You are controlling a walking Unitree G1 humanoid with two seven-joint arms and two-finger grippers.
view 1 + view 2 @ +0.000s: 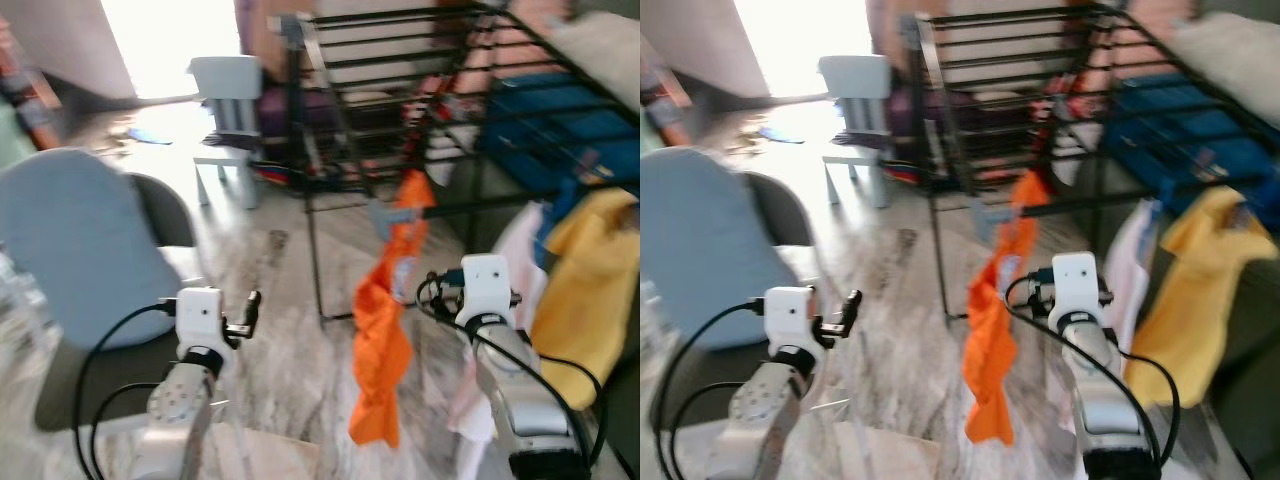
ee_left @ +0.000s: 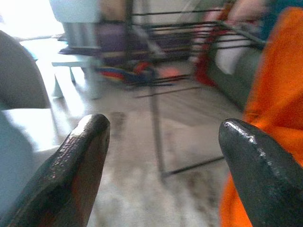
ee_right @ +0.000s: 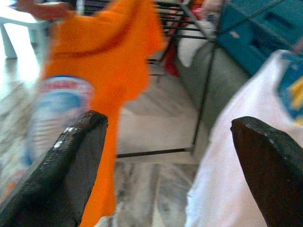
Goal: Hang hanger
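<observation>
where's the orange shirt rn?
In the head views, the orange shirt hangs from the black drying rack at centre, between the left gripper and right gripper, nearer the right, with a yellow garment further right.

orange garment (image 1: pixel 382 330): motion-blurred, chest print unreadable; hanger (image 1: pixel 402 213) indistinct against drying rack (image 1: pixel 400 60); white garment (image 3: pixel 246 156) cut off at frame edge; yellow garment (image 1: pixel 585 290) partly cropped

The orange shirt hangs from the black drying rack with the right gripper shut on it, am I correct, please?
Not quite. The orange shirt does hang from the black drying rack, but the right gripper is open and off it, as the right wrist view shows.
</observation>
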